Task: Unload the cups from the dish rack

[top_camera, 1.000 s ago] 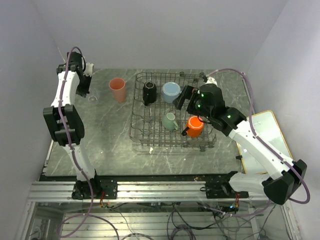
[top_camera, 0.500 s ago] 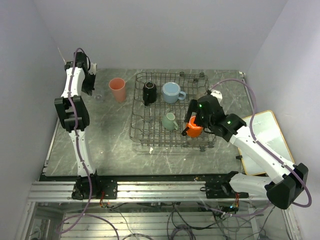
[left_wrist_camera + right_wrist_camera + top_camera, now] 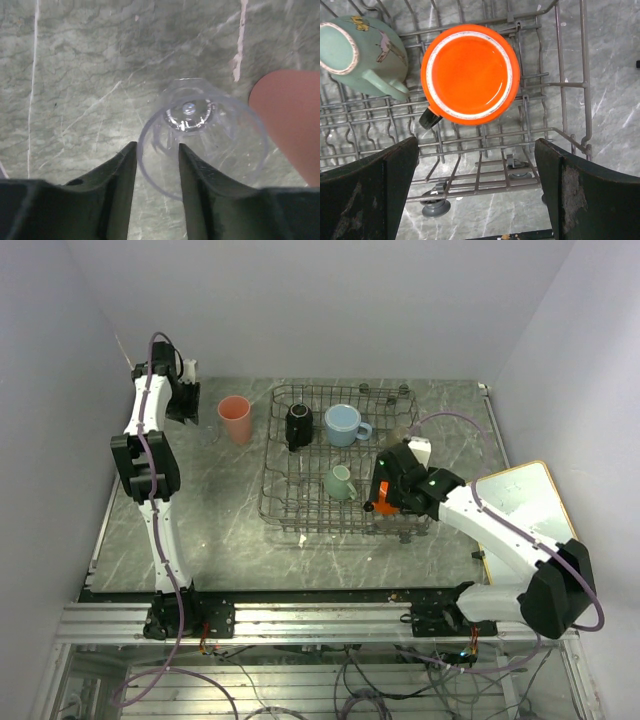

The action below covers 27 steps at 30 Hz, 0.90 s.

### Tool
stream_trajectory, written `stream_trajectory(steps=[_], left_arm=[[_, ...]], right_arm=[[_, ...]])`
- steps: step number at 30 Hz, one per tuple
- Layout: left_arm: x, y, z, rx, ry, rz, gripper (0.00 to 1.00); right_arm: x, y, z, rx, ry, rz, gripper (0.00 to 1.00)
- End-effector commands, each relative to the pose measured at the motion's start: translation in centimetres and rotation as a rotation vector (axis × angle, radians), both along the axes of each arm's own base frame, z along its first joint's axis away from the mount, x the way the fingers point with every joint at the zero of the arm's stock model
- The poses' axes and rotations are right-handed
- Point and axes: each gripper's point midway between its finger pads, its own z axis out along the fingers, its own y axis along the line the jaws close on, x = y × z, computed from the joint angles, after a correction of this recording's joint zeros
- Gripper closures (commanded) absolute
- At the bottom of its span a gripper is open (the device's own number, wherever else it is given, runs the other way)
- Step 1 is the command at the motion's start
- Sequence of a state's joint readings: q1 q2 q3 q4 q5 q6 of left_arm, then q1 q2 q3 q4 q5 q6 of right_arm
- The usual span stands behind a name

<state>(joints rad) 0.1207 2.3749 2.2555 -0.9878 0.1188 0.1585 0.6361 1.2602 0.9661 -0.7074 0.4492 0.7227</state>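
With jaws wide open, the right gripper [image 3: 477, 175] should lower straight, straddling the orange mug [image 3: 470, 75] just ahead, avoiding the mint-green cup [image 3: 362, 55] leftward.

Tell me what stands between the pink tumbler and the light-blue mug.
The black mug, inside the dish rack, stands between the pink tumbler and the light-blue mug; the top view shows it.

Orange mug [image 3: 470, 74] in dish rack [image 3: 570, 85]: L side tight, mint-green cup [image 3: 362, 55] just beside, handle toward it; R side has a gap before rack's wire wall; its own handle sticks out near-L. On table [image 3: 65, 75], clear cup [image 3: 200, 135]: pink tumbler [image 3: 290, 120] near on R, open tabletop to L.
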Motion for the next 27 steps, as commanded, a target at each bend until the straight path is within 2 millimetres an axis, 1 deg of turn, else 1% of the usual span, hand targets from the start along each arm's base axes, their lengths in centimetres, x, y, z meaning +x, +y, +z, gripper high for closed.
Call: stream_trajectory(steps=[1, 3, 4, 5, 7, 8, 12, 14, 16, 18, 21, 25, 27], left_arm=[[1.7, -1.2, 2.8, -0.039, -0.12, -0.03, 0.4], [1.8, -1.2, 4.1, -0.034, -0.157, -0.031, 0.25], [1.8, -1.2, 4.7, -0.034, -0.17, -0.033, 0.23], [1.7, -1.3, 5.4, -0.036, -0.181, -0.04, 0.21], [1.2, -1.2, 6.6, -0.031, -0.191, -0.04, 0.2], [0.9, -1.0, 7.3, -0.026, -0.196, -0.035, 0.2], [-0.5, 0.0, 9.5, 0.001, -0.214, -0.018, 0.17], [-1.4, 0.7, 11.2, 0.009, -0.236, -0.005, 0.17], [-2.6, 1.0, 12.3, 0.006, -0.242, -0.003, 0.16], [-3.9, 0.8, 13.4, -0.012, -0.243, -0.019, 0.15], [-6.1, -0.1, 14.7, -0.033, -0.248, -0.064, 0.14], [-8.8, -1.7, 15.9, -0.081, -0.266, -0.113, 0.12], [-9.8, -2.5, 16.0, -0.115, -0.263, -0.133, 0.11]], right_arm=[[1.0, -0.3, -0.5, -0.043, -0.012, -0.028, 0.0], [1.3, -0.1, -0.6, -0.042, -0.008, -0.033, 0.0], [1.4, 0.0, -0.7, -0.042, -0.005, -0.038, 0.0], [1.4, 0.1, -0.9, -0.04, 0.001, -0.045, 0.0], [2.1, 0.8, -0.3, -0.009, -0.018, -0.072, 0.0], [2.1, 1.0, -0.3, -0.004, -0.018, -0.088, 0.0], [1.8, 2.2, -1.0, -0.001, -0.021, -0.144, 0.05], [1.9, 3.3, -1.4, 0.007, -0.025, -0.148, 0.07], [2.1, 4.2, -2.3, 0.0, -0.015, -0.16, 0.1], [2.3, 4.8, -2.9, -0.009, -0.014, -0.184, 0.13], [2.9, 5.4, -3.2, 0.0, -0.025, -0.213, 0.2], [3.6, 5.5, -3.4, -0.014, -0.046, -0.23, 0.3], [3.8, 5.2, -3.5, -0.033, -0.051, -0.238, 0.33]])
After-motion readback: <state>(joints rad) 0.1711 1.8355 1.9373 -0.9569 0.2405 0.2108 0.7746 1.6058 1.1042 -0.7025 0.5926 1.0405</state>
